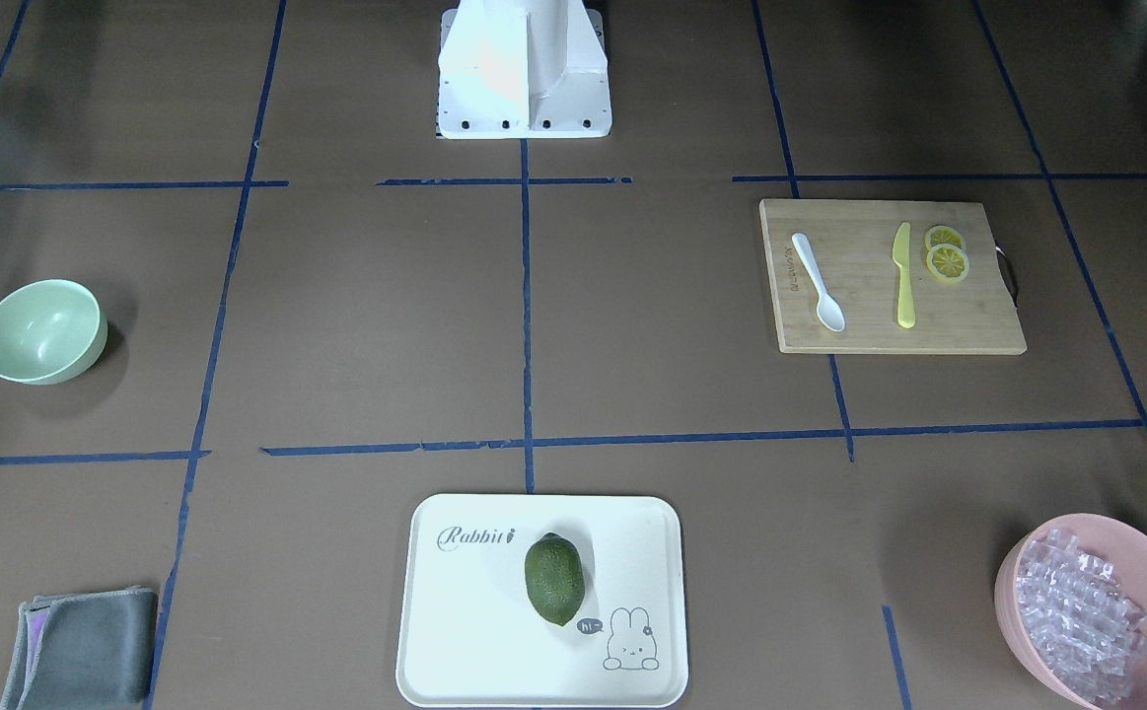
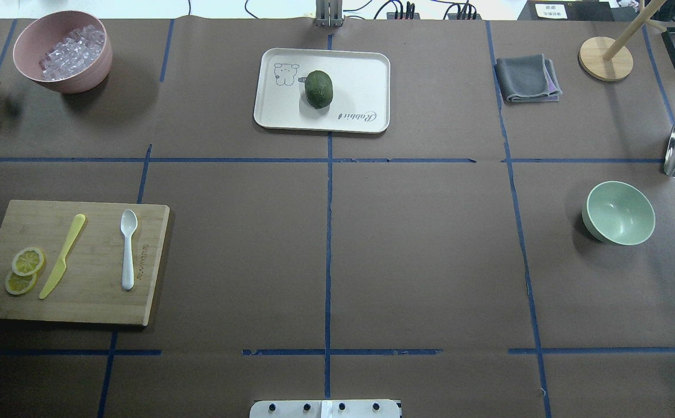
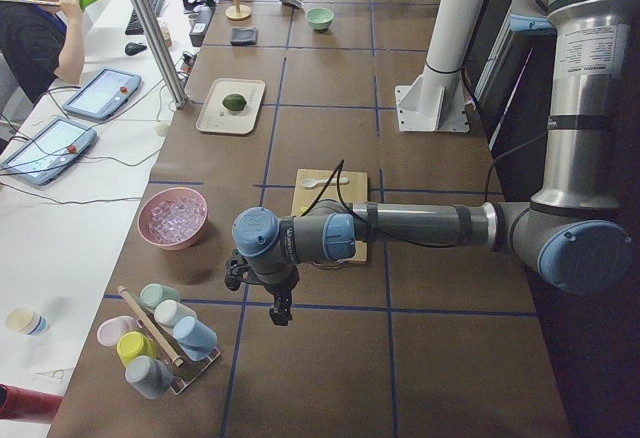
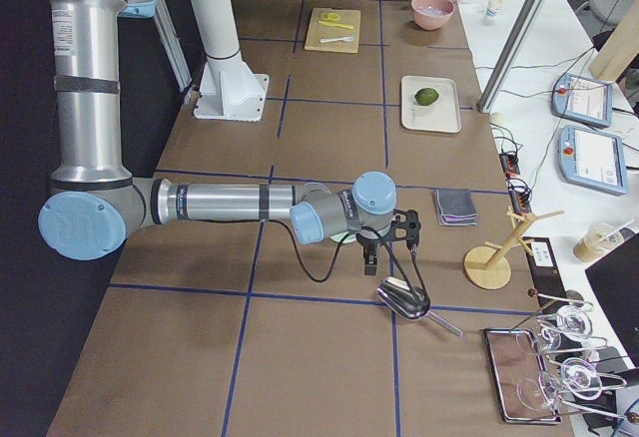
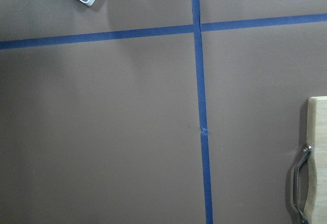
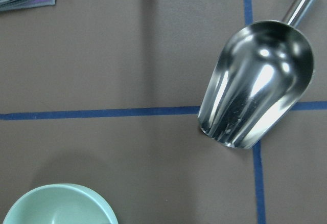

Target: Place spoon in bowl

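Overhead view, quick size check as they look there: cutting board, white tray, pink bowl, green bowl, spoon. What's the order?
Largest to smallest:
1. cutting board
2. white tray
3. pink bowl
4. green bowl
5. spoon
No close calls.

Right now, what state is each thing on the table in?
Spoon, lying flat on the board.
Bowl, upright, empty.
Pink bowl, upright, holding clear cubes.
Avocado, whole, on the tray.
Lemon, sliced, two slices overlapping.
Cloth, folded.
Scoop, empty.
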Tool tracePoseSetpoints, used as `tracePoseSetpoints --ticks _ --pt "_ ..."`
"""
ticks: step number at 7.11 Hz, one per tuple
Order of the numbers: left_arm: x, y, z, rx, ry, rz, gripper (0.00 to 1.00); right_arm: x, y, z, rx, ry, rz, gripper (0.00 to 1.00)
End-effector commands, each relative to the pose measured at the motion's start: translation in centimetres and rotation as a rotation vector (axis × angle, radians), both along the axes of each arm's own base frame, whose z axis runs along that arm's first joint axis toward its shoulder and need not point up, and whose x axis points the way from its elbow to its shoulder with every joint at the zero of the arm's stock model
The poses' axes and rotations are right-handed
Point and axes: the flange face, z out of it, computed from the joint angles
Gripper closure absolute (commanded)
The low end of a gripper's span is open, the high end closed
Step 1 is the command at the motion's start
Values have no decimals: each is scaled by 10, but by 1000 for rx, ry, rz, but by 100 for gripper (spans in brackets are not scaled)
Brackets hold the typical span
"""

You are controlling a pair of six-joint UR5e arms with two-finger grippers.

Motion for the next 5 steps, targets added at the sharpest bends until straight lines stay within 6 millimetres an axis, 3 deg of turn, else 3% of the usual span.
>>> tracePoseSetpoints --ticks 1,3,5 --pt "0 0 0 -1 0 0 0 -59 14 -5 -22 -28 16 0" --pt "0 -2 -1 4 0 0 0 -107 24 -12 -16 -43 4 0" --pt "0 -2 -2 6 0 0 0 -113 27 11 -47 -17 -7 0"
